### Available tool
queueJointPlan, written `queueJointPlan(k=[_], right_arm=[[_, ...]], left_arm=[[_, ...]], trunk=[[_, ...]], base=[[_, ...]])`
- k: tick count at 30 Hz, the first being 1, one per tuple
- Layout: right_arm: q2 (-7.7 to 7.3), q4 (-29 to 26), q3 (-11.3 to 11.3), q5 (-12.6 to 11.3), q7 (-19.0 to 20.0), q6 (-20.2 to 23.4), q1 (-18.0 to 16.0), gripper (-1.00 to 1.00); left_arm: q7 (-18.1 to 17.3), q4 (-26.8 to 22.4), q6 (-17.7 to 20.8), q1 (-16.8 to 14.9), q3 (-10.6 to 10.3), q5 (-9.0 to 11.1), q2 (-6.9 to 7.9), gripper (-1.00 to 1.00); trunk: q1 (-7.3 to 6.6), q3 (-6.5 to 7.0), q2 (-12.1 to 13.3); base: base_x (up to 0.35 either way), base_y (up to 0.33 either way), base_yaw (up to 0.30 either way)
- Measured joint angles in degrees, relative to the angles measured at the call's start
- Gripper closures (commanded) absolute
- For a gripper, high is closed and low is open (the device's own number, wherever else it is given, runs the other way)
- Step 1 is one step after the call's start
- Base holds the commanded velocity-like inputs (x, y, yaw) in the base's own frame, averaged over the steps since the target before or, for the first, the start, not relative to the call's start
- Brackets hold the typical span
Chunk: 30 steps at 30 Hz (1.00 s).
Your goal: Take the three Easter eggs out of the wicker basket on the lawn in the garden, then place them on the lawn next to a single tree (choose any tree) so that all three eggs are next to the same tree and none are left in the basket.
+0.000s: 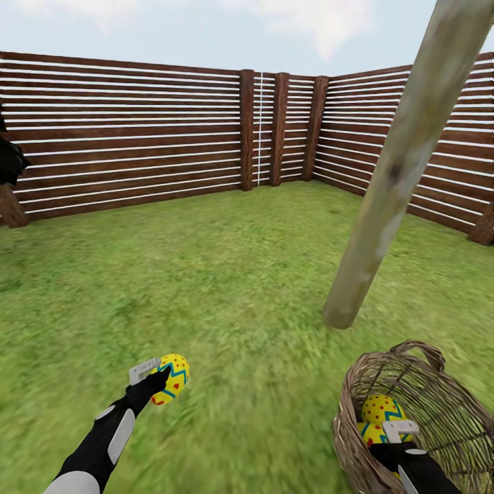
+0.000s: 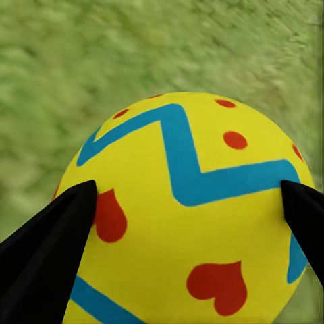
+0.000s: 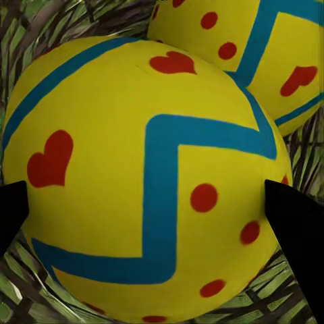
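**Beside the tree trunk: one egg held over the grass, two in the basket**

Near the foot of the tree [image 1: 384, 199], whose pale grey-green trunk slants up across the head view, the wicker basket [image 1: 446, 405] sits on the lawn [image 1: 226, 274], just on the robot's side of the trunk base and close to it. Two Easter eggs lie inside the basket, touching each other: the nearer egg [image 3: 145, 182] and the farther egg [image 3: 250, 54], both yellow with blue zigzag bands, red dots and red hearts.

Well away from the tree, across open grass on the side opposite the basket, the left pincer [image 1: 159, 376] is clenched on a third egg [image 2: 189, 216]; its two black fingers [image 2: 47, 236] press against opposite sides of the shell, and blurred grass lies beyond it. In the head view this held egg [image 1: 173, 385] hangs above the lawn at the end of the black-and-white left arm [image 1: 103, 432].

The right pincer [image 1: 399, 433] reaches down into the basket beside the tree. Its black fingertips [image 3: 293, 216] stand at either flank of the nearer egg, right against its sides; I cannot tell whether they are gripping it or merely bracketing it.

Behind the tree, a brown horizontal-slat fence [image 1: 137, 137] encloses the grass, meeting at a corner with upright posts [image 1: 247, 127], under a pale sky
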Motion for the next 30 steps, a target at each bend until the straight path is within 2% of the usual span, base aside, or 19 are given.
queueJointPlan(k=[15,20,27,30], right_arm=[[-0.18,-0.2,0.0,0.1,0.1,0.0,0.0,1.0],[-0.09,-0.2,0.1,-0.5,0.2,0.0,0.0,1.0],[-0.18,-0.3,-0.1,0.4,0.1,0.1,0.0,1.0],[-0.16,-0.7,0.0,0.4,0.1,0.0,-0.1,1.0]], left_arm=[[0.0,0.1,0.0,0.0,0.0,0.0,-0.35,1.0],[0.0,0.1,-0.2,0.0,0.1,-0.1,-0.38,1.0],[0.1,0.2,-0.1,0.0,0.1,-0.1,-0.68,1.0],[0.0,0.2,-0.2,0.0,0.2,-0.1,-0.7,1.0]], trunk=[[-0.39,3.33,0.2],[-0.38,3.33,0.2],[-0.38,3.34,0.2],[-0.39,3.34,0.2]], base=[[0.0,0.0,0.0],[0.0,-0.145,0.0],[0.0,-0.332,0.0],[0.0,-0.047,0.0]])
